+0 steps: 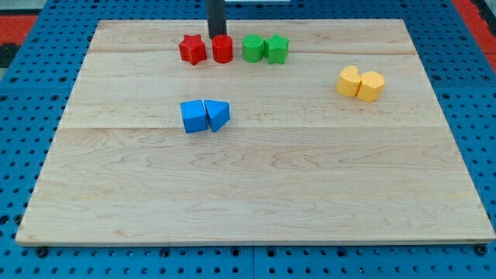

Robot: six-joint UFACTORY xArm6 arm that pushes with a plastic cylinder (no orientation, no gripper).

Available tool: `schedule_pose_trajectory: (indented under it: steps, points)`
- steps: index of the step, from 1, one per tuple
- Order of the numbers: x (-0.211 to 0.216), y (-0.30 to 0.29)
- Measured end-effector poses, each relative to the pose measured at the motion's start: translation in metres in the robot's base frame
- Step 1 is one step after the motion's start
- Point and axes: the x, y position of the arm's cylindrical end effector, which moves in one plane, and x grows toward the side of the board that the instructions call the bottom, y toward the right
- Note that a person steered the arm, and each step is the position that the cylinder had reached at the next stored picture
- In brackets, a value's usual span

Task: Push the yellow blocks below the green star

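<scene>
Two yellow blocks lie side by side at the view's right, one [349, 80] touching the other [371, 86]; their shapes are hard to make out. The green star [277, 49] sits near the view's top, touching a rounder green block [253, 48] on its left. The yellow blocks are to the right of the star and slightly lower. My tip [215, 36] is at the view's top, just behind the left part of a red cylinder beside a red star [191, 49]. It is far to the left of the yellow blocks.
A blue cube [194, 116] and a blue triangular block [218, 115] touch each other left of centre. The wooden board [256, 201] rests on a blue perforated table [23, 139].
</scene>
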Motion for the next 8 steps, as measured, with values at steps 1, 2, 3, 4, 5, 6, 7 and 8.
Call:
schedule_pose_trajectory:
  steps: [1, 2, 3, 4, 5, 6, 7, 8]
  points:
    - [-0.007, 0.04]
    - [-0.006, 0.148]
    - [0.035, 0.227]
    - [0.125, 0.261]
    - [0.142, 0.259]
    - [0.134, 0.24]
    - [0.109, 0.2]
    - [0.099, 0.155]
